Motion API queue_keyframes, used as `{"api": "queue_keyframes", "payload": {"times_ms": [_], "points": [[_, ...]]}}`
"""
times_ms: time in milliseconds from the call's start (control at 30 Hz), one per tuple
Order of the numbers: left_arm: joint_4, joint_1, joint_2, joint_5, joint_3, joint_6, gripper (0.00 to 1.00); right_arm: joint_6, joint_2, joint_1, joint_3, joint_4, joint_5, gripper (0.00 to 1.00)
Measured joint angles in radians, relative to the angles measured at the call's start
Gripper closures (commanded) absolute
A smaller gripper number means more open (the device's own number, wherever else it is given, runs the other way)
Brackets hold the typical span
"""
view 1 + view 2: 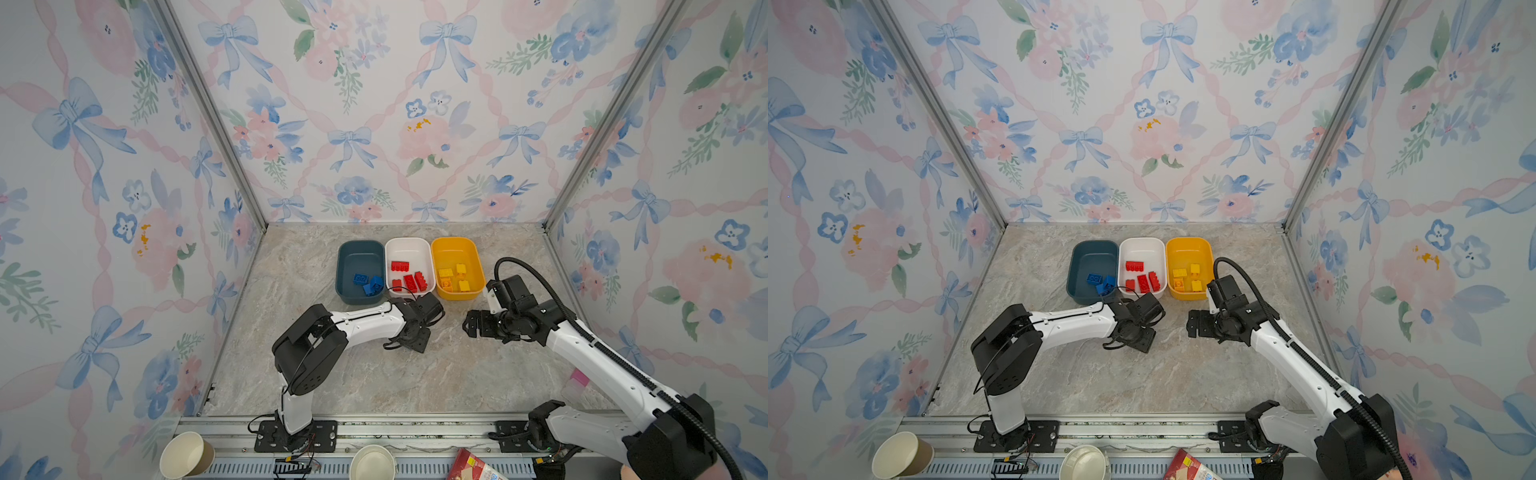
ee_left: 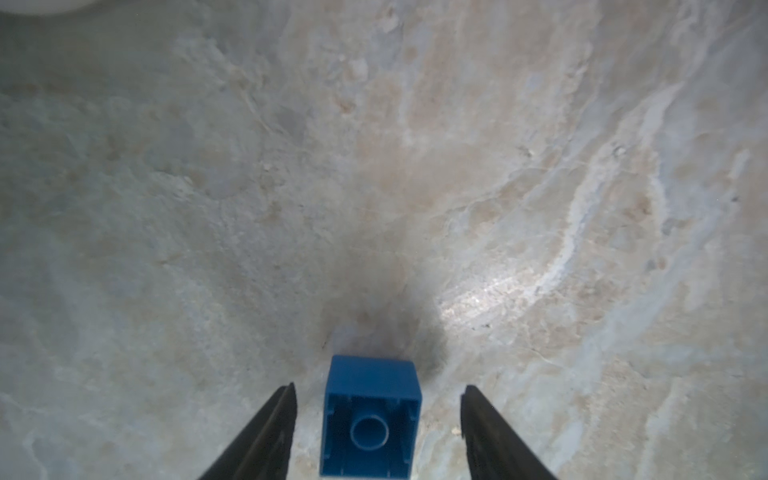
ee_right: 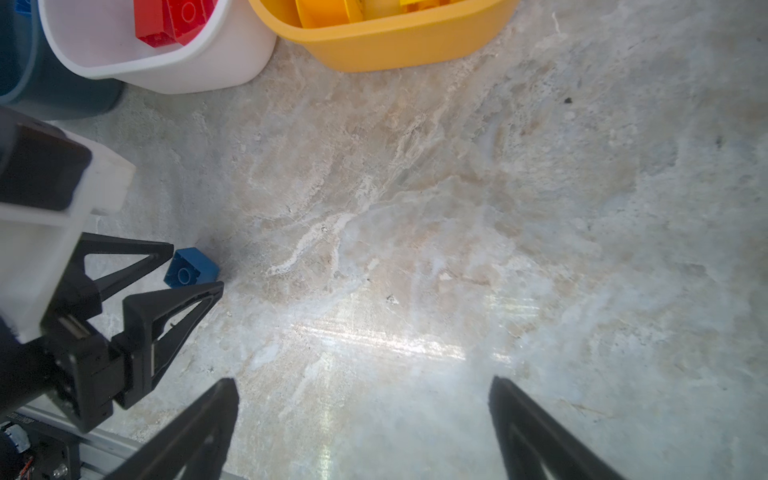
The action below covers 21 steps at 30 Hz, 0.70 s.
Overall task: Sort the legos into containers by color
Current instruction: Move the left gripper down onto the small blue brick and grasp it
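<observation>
One blue brick [image 2: 370, 419] lies loose on the bench [image 1: 374, 374], upside down with the hollow underside facing the left wrist view. It is outside every tub, in front of the white one.

Left hand [image 2: 379, 387] – lowered at the brick, fingers [image 2: 274, 428] apart, one on each side. A strip of bench shows in each gap, and nothing is clamped.

Blue tub [image 1: 359, 259]: left end of the row, with a few blue bricks [image 1: 370, 283] at its near end.
White tub [image 1: 409, 249]: middle of the row, holds the red bricks [image 1: 409, 276].
Yellow tub [image 1: 453, 251]: right end of the row, holds the yellow bricks [image 1: 455, 276].
The three stand side by side toward the back of the bench.

Right hand [image 3: 363, 381] – over bare bench in front of the yellow tub, beside the left hand, fingers spread wide, empty.
</observation>
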Motion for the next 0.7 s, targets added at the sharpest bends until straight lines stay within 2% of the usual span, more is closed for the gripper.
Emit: {"api": "queue_keyframes", "payload": {"times_ms": [400, 700], "points": [[0.000, 0.000, 0.011, -0.022, 0.001, 0.006, 0.61, -0.001, -0.019, -0.014, 0.000, -0.010, 0.000, 0.03], [0.000, 0.000, 0.004, -0.037, 0.001, -0.011, 0.65, -0.003, -0.045, -0.019, 0.000, -0.031, 0.000, 0.03]]}}
